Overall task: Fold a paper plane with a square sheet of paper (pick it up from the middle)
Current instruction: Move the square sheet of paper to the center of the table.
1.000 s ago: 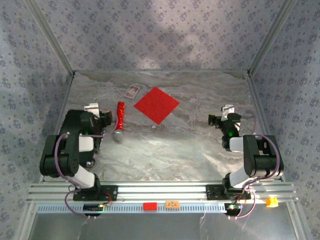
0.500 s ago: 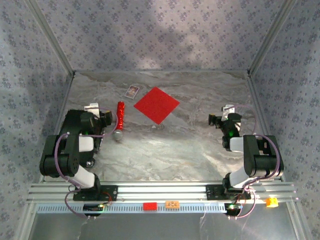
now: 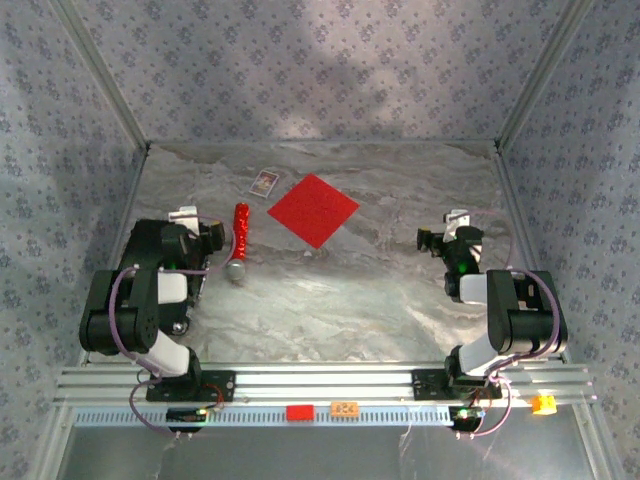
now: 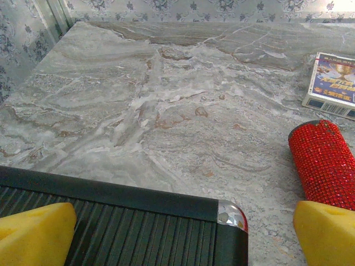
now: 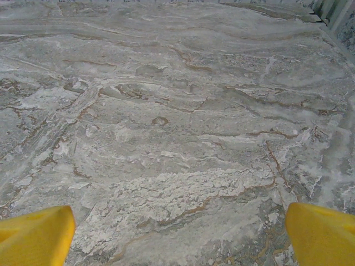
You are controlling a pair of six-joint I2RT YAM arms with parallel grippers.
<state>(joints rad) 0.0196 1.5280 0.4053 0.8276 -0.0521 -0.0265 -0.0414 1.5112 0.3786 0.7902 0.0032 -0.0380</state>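
The square sheet of paper point(image 3: 313, 210) is bright red and lies flat on the marble-patterned table point(image 3: 380, 290), turned like a diamond, at the far middle. No paper plane is in view. My left gripper point(image 3: 195, 232) rests low at the left, well short of the sheet. In the left wrist view it point(image 4: 180, 233) is open, its yellow fingertips point(image 4: 33, 235) wide apart over a black ribbed block point(image 4: 127, 221). My right gripper point(image 3: 447, 236) sits at the right, also apart from the sheet. In the right wrist view it point(image 5: 177, 235) is open over bare table.
A red glittery stick point(image 3: 239, 243) with a silver ball tip lies just right of the left gripper; its end point(image 4: 324, 163) is close to the right fingertip. A small printed box point(image 3: 264, 182) lies left of the sheet and is also in the left wrist view point(image 4: 331, 84). Metal frame posts and patterned walls enclose the table.
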